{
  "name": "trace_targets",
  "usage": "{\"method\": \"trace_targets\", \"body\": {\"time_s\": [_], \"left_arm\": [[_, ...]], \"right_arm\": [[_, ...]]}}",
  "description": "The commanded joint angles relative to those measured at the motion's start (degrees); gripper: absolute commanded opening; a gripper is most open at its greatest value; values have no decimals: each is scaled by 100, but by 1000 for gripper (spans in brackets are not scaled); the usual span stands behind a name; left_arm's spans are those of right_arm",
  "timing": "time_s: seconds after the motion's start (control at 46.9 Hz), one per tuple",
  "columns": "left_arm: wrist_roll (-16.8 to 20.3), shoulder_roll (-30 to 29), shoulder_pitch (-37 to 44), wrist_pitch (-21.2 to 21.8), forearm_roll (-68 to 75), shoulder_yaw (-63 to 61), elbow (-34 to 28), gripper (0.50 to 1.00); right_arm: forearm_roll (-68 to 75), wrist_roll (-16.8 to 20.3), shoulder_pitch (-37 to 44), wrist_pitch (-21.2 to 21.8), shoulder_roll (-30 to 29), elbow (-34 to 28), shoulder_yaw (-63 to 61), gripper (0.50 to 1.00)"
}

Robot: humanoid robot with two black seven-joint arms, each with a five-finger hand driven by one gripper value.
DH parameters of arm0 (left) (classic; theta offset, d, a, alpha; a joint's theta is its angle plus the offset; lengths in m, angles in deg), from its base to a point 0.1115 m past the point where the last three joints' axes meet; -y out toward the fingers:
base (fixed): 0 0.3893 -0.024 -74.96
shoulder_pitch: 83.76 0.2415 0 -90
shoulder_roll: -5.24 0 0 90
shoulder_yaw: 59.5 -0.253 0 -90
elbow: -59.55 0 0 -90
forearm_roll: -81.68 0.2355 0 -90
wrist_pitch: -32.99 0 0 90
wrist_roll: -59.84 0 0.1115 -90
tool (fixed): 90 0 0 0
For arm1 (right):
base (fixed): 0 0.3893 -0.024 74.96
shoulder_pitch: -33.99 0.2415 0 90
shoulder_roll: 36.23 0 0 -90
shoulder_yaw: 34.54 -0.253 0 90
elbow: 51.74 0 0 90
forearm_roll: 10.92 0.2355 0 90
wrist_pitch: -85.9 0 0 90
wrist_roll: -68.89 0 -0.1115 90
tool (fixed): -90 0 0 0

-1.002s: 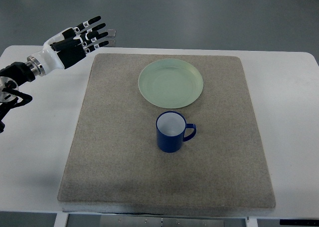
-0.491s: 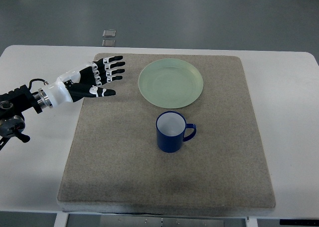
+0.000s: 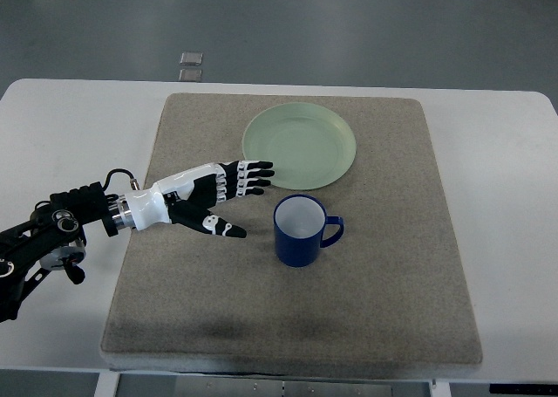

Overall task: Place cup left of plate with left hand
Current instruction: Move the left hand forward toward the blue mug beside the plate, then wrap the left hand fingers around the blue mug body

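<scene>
Grey floor beyond a white desk (image 3: 52, 118), with a tan mat (image 3: 384, 327) spread across it. Seen from the top view: left hand (image 3: 205, 203) low over the mat, fingers (image 3: 248, 177) spread and released, grasping nothing. Just beyond the fingertips, not touching: blue cup (image 3: 301, 231), upright, handle turned away from the fingers. Beside the fingertips, at the far side: green plate (image 3: 299, 145). Risks: nudging the cup over with the outstretched thumb, or clipping the plate rim. Left arm cut off at the frame edge; right arm out of sight.
</scene>
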Motion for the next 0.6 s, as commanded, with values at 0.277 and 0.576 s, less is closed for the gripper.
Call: {"method": "trace_targets", "body": {"time_s": [0.277, 0.576], "left_arm": [[-35, 214, -27, 1, 273, -217, -23, 999], [-71, 565, -44, 1, 282, -261, -49, 996]], "right_arm": [[0, 7, 0, 0, 0, 0, 0, 932], [0, -1, 0, 0, 0, 0, 0, 932]]}}
